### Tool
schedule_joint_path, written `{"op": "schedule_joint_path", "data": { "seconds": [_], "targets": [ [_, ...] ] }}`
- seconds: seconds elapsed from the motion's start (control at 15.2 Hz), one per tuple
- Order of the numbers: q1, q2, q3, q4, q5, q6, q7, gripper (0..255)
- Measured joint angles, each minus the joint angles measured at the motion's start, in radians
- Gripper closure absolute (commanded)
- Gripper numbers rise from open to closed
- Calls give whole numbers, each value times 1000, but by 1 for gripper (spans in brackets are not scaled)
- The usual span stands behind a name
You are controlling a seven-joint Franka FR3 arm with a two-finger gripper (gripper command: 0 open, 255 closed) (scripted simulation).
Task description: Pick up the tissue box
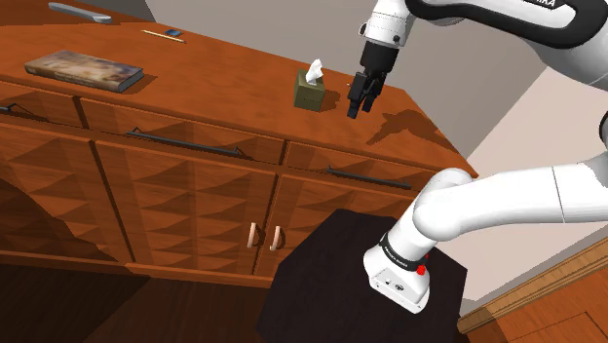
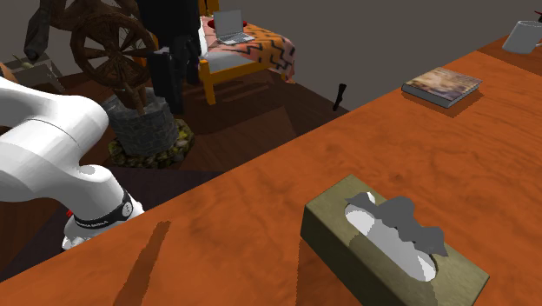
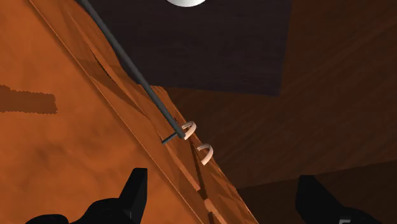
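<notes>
Tool (image 1: 360,108) hangs in the upper middle of the shoulder view, fingers spread wide with nothing between them, and the wrist view shows the same gap. The olive tissue box (image 1: 311,91) stands upright on the wooden table (image 1: 224,93) just left of the tool, clear of it, with a white tissue (image 1: 314,69) poking from its top. In the second exterior view the box sits at lower right. A book (image 1: 84,70) lies at the table's upper left.
</notes>
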Motion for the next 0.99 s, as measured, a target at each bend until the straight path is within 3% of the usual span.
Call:
{"op": "schedule_joint_path", "data": {
  "seconds": [0.26,0.66,0.99],
  "targets": [
    [-7,45,-44,23,-5,37,-49,0],
    [-16,221,-163,157,9,114,-192,0],
    [-16,380,-261,292,61,153,-321,0]
  ]
}}
